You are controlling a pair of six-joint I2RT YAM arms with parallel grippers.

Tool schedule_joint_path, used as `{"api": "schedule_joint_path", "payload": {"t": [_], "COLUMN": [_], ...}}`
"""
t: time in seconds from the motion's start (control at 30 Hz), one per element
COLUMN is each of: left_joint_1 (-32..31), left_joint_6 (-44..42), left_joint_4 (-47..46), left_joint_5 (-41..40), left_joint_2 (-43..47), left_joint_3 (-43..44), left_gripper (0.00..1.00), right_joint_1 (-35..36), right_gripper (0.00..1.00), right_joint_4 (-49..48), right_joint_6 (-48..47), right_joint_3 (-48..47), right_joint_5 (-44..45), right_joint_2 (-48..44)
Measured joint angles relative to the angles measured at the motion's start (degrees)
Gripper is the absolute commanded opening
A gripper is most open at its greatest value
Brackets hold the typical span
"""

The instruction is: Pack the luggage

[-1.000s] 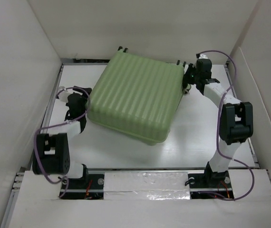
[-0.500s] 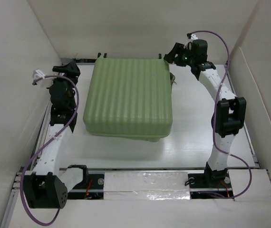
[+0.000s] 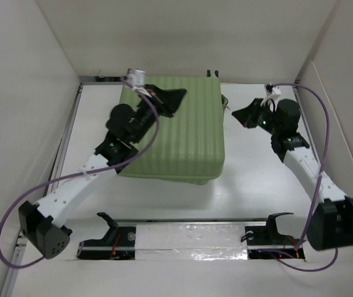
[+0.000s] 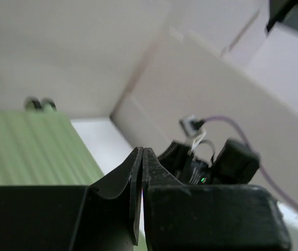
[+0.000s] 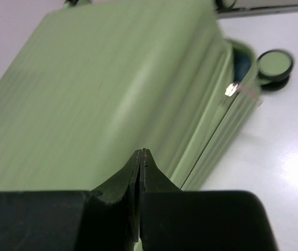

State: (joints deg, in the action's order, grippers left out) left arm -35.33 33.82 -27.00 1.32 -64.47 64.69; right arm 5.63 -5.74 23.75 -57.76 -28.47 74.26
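The luggage (image 3: pixel 183 133), a light-green ribbed suitcase, lies flat and closed at the back middle of the table. My left gripper (image 3: pixel 178 96) hovers over its far top surface, shut and holding nothing. In the left wrist view the shut jaws (image 4: pixel 141 150) point past the luggage (image 4: pixel 29 154) toward the right arm (image 4: pixel 217 164). My right gripper (image 3: pixel 239 116) is off the luggage's right side, apart from it, shut and empty. The right wrist view shows its tips (image 5: pixel 142 151) in front of the shell (image 5: pixel 107 78), with a zipper pull (image 5: pixel 232 89) and a wheel (image 5: pixel 274 64) at the far corner.
White walls enclose the table (image 3: pixel 263 185) on the left, back and right. A metal rail (image 3: pixel 189 220) runs along the near edge above the arm bases. A dark sliver of lining (image 5: pixel 241 65) shows at the luggage's far corner.
The left arm swung from the left wall to over the luggage and shut. The right gripper came back from the far corner toward the near right and shut. The luggage turned square.
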Motion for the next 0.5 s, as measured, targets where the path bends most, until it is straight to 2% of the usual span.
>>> {"api": "schedule_joint_path", "payload": {"t": [0.1, 0.23, 0.4, 0.5], "left_joint_1": [-8.7, -22.7, -43.5, -50.0], "left_joint_6": [-3.5, -8.9, -10.8, -8.4], "left_joint_4": [1.9, 4.2, 3.1, 2.2], "left_joint_5": [0.4, -5.0, -12.2, -16.8], "left_joint_2": [-3.1, -1.5, 3.5, 5.5], "left_joint_3": [-1.8, -7.5, -17.3, -24.2], "left_gripper": [0.00, 0.00, 0.00, 0.00], "right_joint_1": [1.6, 3.0, 6.1, 7.6], "right_gripper": [0.00, 0.00, 0.00, 0.00], "right_joint_4": [-0.2, 2.9, 7.6, 8.9], "right_joint_6": [-0.7, -2.5, -4.0, -4.4], "right_joint_3": [9.9, 18.8, 22.7, 24.1], "right_joint_5": [1.0, 2.8, 5.9, 8.0], "right_joint_2": [-9.9, -19.3, -24.5, -24.4]}}
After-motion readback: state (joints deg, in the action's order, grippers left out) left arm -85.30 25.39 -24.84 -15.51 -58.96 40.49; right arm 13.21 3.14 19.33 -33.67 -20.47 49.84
